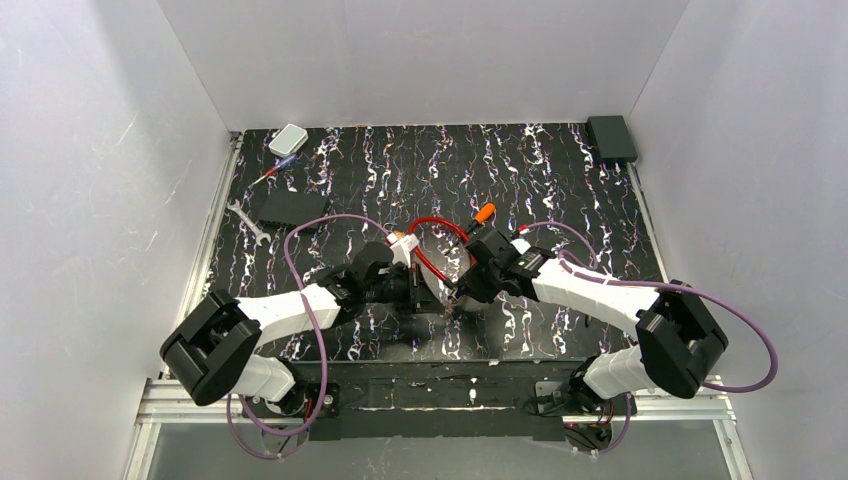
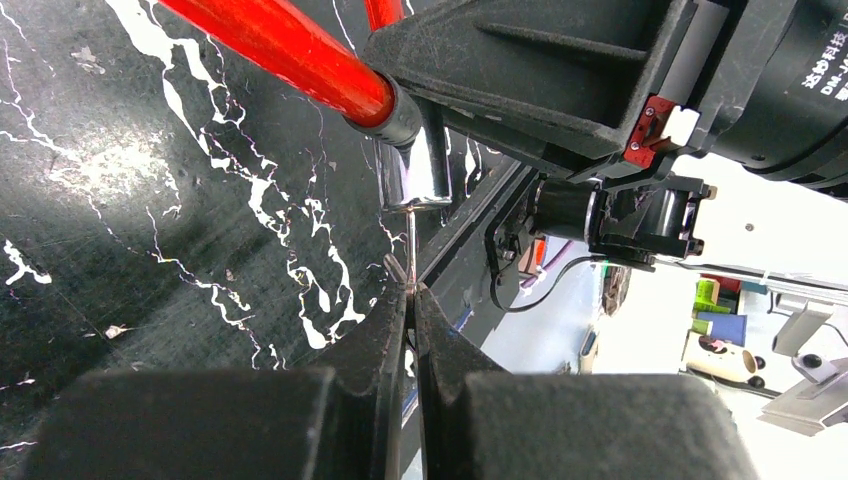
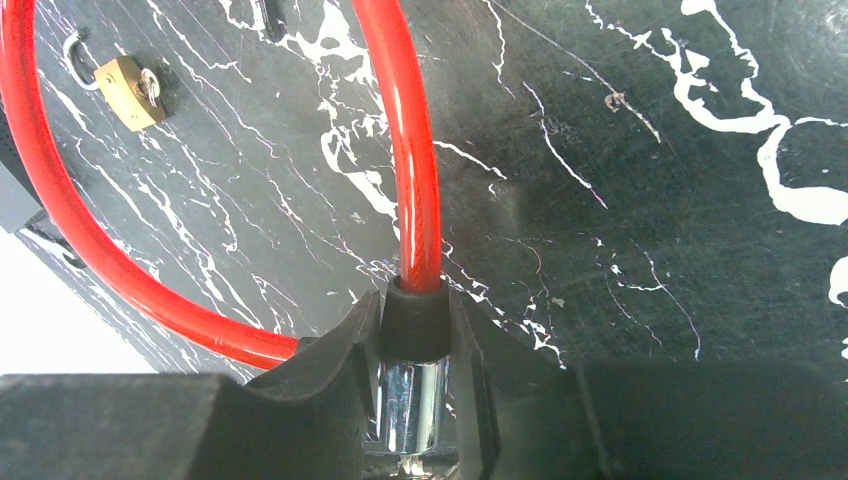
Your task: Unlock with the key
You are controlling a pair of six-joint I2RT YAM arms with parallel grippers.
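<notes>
Two pincers meet at mid-desk point(image 1: 560, 170). Left pincer point(image 2: 411, 292): fingers together, pinching one thin metal key point(image 2: 411, 240) whose far end meets the chrome barrel point(image 2: 415, 175) of the single red cable lock point(image 3: 418, 180). Right pincer point(image 3: 413, 312): clamped on that lock's black collar. One screwdriver point(image 1: 483, 213), orange-handled, appears to lie on the desk just behind the right pincer, held by neither. One brass padlock point(image 3: 128, 92) shows through the cable's loop. One wrench point(image 1: 246, 221) lies near the left edge.
</notes>
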